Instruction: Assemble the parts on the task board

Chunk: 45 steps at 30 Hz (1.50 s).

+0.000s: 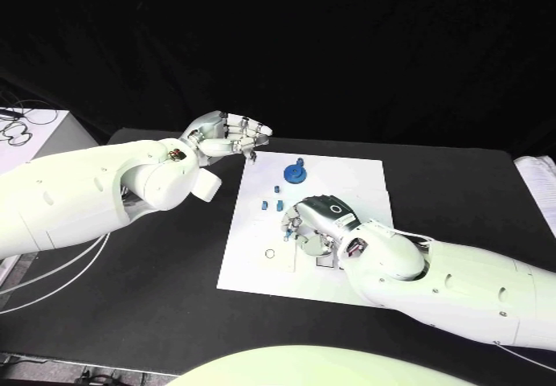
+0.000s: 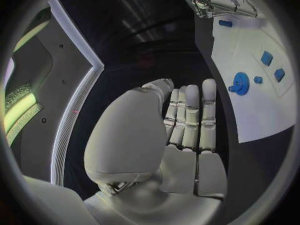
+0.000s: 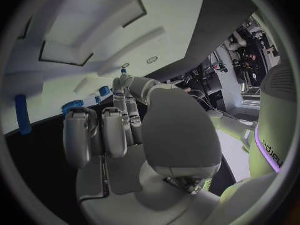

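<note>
The white task board [image 1: 348, 181] lies in the middle of the table. A blue gear [image 1: 296, 171] [image 2: 240, 82] stands near its far edge, and small blue parts [image 1: 278, 190] [image 2: 267, 58] lie just nearer than it. My right hand [image 1: 319, 223] [image 3: 125, 130] hangs over the board's middle with its fingertips down by a blue peg [image 1: 286, 233] [image 3: 22, 115]. A blue bit shows at one fingertip [image 3: 123, 77]; whether it is pinched I cannot tell. My left hand [image 1: 226, 133] [image 2: 187, 120] hovers at the board's far left corner, fingers straight, holding nothing.
A white box [image 1: 34, 133] with cables stands at the table's far left. Papers [image 1: 539, 181] lie at the right edge. A small ring mark [image 1: 269, 254] sits on the board's near left part. Bare black table [image 1: 173, 265] surrounds the board.
</note>
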Each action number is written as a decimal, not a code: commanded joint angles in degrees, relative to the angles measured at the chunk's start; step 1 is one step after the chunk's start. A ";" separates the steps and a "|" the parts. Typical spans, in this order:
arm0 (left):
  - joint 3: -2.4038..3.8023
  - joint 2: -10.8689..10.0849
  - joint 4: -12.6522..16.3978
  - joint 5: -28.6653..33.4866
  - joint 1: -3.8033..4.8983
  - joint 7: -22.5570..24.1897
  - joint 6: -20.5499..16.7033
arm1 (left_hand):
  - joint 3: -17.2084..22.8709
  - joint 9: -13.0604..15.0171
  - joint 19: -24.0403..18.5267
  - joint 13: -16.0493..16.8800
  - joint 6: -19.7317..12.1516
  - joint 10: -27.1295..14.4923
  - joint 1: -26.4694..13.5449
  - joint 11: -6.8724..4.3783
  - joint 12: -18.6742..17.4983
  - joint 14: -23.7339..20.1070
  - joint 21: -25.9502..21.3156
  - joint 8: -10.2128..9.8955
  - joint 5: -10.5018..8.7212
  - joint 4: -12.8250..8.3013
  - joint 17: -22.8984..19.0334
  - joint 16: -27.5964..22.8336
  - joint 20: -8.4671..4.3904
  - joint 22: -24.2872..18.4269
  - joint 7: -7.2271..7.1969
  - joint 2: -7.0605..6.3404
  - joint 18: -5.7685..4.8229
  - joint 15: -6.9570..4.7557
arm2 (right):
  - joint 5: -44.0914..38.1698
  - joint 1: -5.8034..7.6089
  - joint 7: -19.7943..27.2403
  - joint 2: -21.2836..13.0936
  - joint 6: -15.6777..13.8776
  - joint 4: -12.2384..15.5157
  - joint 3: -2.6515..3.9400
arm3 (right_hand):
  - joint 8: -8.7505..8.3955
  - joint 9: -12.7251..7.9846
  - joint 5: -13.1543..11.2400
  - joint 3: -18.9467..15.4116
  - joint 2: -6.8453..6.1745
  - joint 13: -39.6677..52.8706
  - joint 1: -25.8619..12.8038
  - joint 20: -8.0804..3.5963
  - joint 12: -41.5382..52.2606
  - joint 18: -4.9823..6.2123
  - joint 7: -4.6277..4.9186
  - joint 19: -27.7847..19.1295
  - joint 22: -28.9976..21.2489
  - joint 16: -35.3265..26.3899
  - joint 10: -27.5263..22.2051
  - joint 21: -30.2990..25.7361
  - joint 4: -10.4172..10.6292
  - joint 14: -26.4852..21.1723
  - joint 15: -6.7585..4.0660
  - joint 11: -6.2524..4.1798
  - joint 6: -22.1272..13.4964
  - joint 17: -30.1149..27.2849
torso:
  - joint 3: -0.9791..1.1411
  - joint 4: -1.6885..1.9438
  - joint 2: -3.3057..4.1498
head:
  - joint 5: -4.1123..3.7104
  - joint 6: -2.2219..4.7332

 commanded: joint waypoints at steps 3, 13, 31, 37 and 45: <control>0.03 0.03 0.00 0.23 0.03 -0.08 1.04 | 0.37 0.08 0.24 -0.08 -0.48 -0.35 -0.30 0.10 -0.21 0.33 0.29 0.08 -0.08 -0.01 0.05 -0.34 0.18 0.07 -0.09 -0.44 0.78 0.10 | -0.96 -0.08 0.13 -0.02 1.72 -0.09 -0.09 | 0.17 0.04 0.15 -0.04 0.29 0.05 -0.18 -0.41 0.12 -0.80 0.04 3.37 10.59 0.33 2.62 -0.15 -0.29 2.92 -0.48 -2.25 0.33 0.04 | -0.01 0.00 0.00 | 0.04 -0.12; 0.02 0.00 -0.09 0.22 0.03 -0.29 1.24 | 0.39 0.10 0.23 -0.09 -0.53 -0.42 -0.41 0.12 -0.26 0.34 0.29 0.11 -0.08 0.02 0.09 -0.36 0.21 0.08 -0.08 -0.48 0.79 0.13 | -0.96 -0.13 0.19 0.15 1.61 0.03 -0.24 | 0.17 0.06 0.15 -0.03 0.30 0.05 -0.26 -0.41 0.10 -0.78 0.05 3.36 10.56 0.38 2.63 -0.21 -0.33 2.93 -0.47 -2.24 0.34 0.11 | 0.04 -0.01 0.01 | 0.06 -0.22; 0.02 -0.04 -0.30 0.10 0.03 -0.85 1.63 | 0.51 0.14 0.18 -0.16 -0.67 -0.83 -0.58 0.21 -0.47 0.31 0.30 0.17 -0.07 0.01 0.19 -0.43 0.27 0.10 -0.04 -0.58 0.79 0.20 | -1.03 -0.27 -0.08 0.22 1.13 0.36 -0.30 | 0.17 0.06 0.15 -0.03 0.30 0.05 -0.26 -0.41 0.10 -0.78 0.05 3.36 10.56 0.38 2.63 -0.21 -0.33 2.93 -0.47 -2.24 0.34 0.11 | 0.01 -0.01 0.03 | 0.03 -0.28; 0.02 -0.05 -0.28 0.08 0.02 -0.98 1.74 | 0.54 0.15 0.17 -0.18 -0.70 -0.95 -0.62 0.24 -0.55 0.30 0.30 0.19 -0.07 0.01 0.22 -0.45 0.29 0.10 -0.02 -0.60 0.80 0.22 | -1.15 -0.27 -0.49 0.43 1.90 0.14 -0.31 | 0.17 0.06 0.15 -0.03 0.30 0.05 -0.26 -0.41 0.10 -0.78 0.05 3.36 10.56 0.38 2.63 -0.21 -0.33 2.93 -0.47 -2.24 0.34 0.11 | -0.02 -0.03 0.02 | -0.03 -0.27; 0.02 -0.10 -0.20 0.08 0.02 -1.12 1.85 | 0.59 0.16 0.16 -0.21 -0.74 -1.07 -0.66 0.27 -0.62 0.30 0.31 0.22 -0.07 0.01 0.25 -0.47 0.31 0.11 0.00 -0.61 0.79 0.24 | -2.76 -0.28 -1.42 0.93 3.55 -0.61 -0.39 | 0.15 0.13 0.14 0.05 0.35 0.06 -0.46 -0.40 0.05 -0.78 0.06 3.35 10.56 0.38 2.66 -0.23 -0.53 2.93 -0.45 -2.23 0.33 0.08 | 0.00 0.05 0.07 | -0.11 -0.30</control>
